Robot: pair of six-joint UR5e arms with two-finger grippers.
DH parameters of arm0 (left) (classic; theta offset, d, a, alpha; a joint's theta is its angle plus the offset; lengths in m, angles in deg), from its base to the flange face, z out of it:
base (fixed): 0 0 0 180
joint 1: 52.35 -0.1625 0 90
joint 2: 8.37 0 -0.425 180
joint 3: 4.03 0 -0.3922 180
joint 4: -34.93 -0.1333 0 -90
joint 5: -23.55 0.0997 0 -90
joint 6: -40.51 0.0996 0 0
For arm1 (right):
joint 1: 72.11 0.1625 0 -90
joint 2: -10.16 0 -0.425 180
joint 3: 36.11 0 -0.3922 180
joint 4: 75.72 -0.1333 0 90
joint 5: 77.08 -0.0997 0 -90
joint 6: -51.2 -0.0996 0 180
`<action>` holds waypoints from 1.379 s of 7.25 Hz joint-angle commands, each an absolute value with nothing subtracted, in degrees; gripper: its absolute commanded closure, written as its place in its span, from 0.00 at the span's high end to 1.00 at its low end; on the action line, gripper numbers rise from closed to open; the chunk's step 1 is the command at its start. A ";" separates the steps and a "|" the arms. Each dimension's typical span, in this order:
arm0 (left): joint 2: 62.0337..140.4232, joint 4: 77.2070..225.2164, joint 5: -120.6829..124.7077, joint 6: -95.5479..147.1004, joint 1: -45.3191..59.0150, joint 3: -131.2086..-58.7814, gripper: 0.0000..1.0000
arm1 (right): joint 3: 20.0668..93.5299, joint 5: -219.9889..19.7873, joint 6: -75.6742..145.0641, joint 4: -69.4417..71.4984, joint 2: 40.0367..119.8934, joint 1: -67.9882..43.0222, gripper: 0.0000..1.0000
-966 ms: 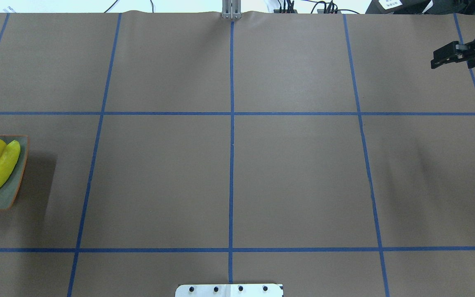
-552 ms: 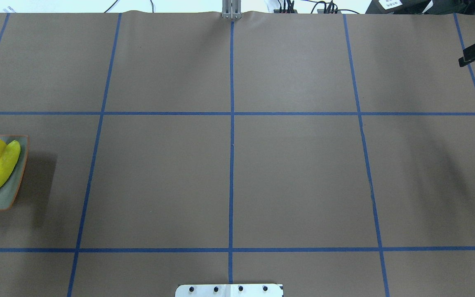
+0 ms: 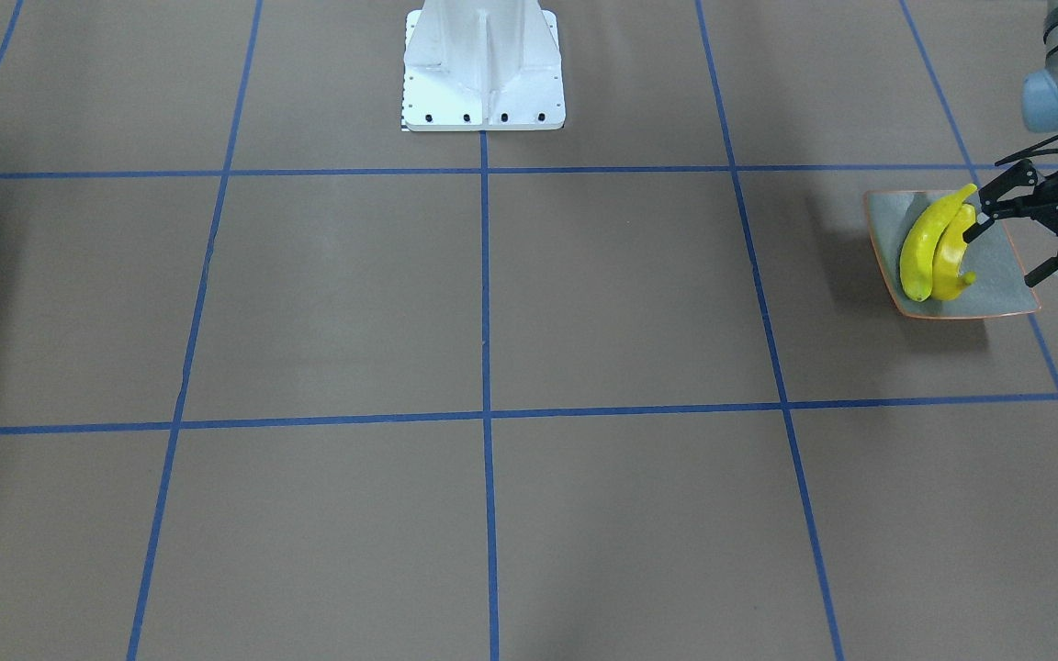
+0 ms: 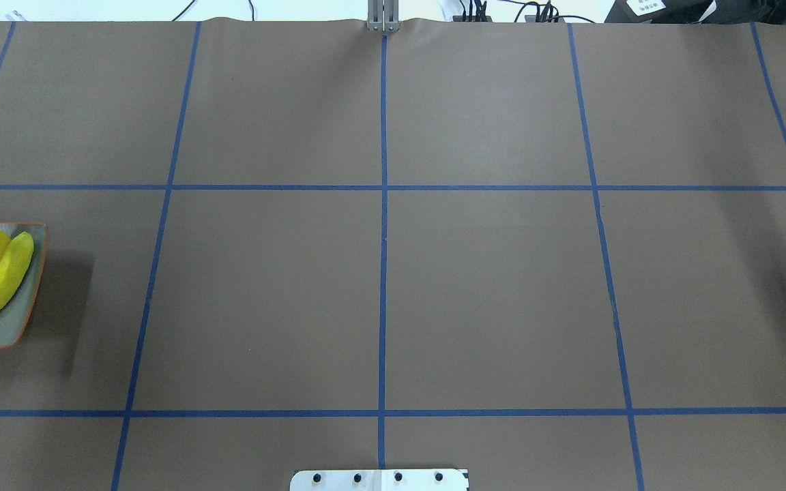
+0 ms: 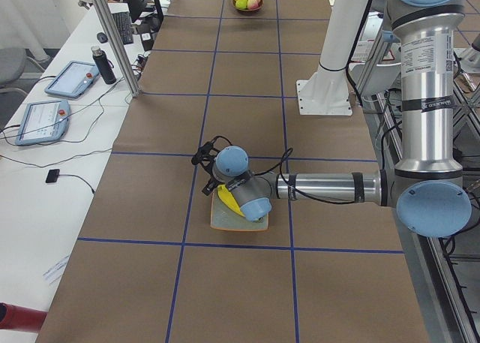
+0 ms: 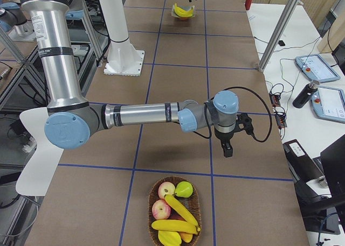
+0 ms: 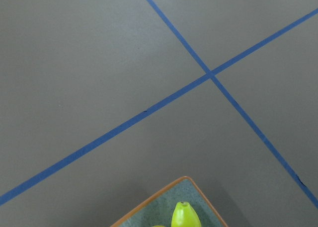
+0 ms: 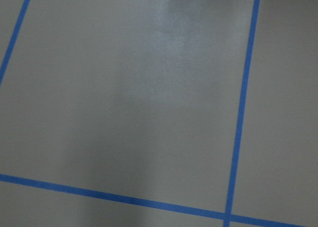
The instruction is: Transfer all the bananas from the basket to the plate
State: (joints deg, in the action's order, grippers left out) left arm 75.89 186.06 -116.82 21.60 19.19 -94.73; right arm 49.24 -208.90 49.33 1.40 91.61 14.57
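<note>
Two yellow bananas (image 3: 933,243) lie side by side on the grey-green plate (image 3: 997,296), which sits at the table's left end. My left gripper (image 3: 1005,250) hovers open over the plate beside them, holding nothing. The left wrist view catches only the plate's corner (image 7: 164,199) and a banana tip (image 7: 185,216). At the opposite end, more bananas (image 6: 179,209) rest in the wicker basket (image 6: 153,196). My right gripper (image 6: 227,147) hangs above the table just short of the basket. It shows in the exterior right view, and it is open.
Two apples (image 6: 161,207) and a green pear (image 6: 184,189) share the basket. The white robot pedestal (image 3: 483,64) stands at the table's middle rear. Tablets (image 6: 312,65) and a dark bottle (image 6: 299,93) lie on the side bench beyond the table edge.
The right gripper has slid out of the overhead view past the right edge. The bananas and the plate have not moved.
</note>
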 commanded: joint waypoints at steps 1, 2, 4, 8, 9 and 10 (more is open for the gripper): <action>76.27 186.10 -116.82 21.61 19.20 -94.64 1.00 | 43.56 -212.23 59.93 1.45 93.82 19.97 1.00; 76.27 186.37 -116.82 21.61 19.20 -94.73 1.00 | 39.43 -213.82 66.34 1.28 94.61 22.26 1.00; 76.18 186.63 -116.73 21.61 19.28 -94.64 1.00 | 38.42 -213.22 70.87 1.01 98.73 24.72 1.00; 76.10 186.72 -116.73 21.61 19.28 -94.90 1.00 | 29.82 -207.63 76.86 0.92 99.37 31.16 0.99; 76.10 186.72 -116.73 21.61 19.28 -94.99 1.00 | 28.68 -207.25 75.38 -0.30 99.63 31.16 0.98; 75.92 186.72 -116.73 21.61 19.37 -95.08 1.00 | 28.06 -207.24 69.80 -4.57 100.67 31.16 0.97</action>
State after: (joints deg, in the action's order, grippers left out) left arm 76.06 186.71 -116.73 21.61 19.31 -94.96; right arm 29.23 -207.83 74.66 -0.80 99.76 31.04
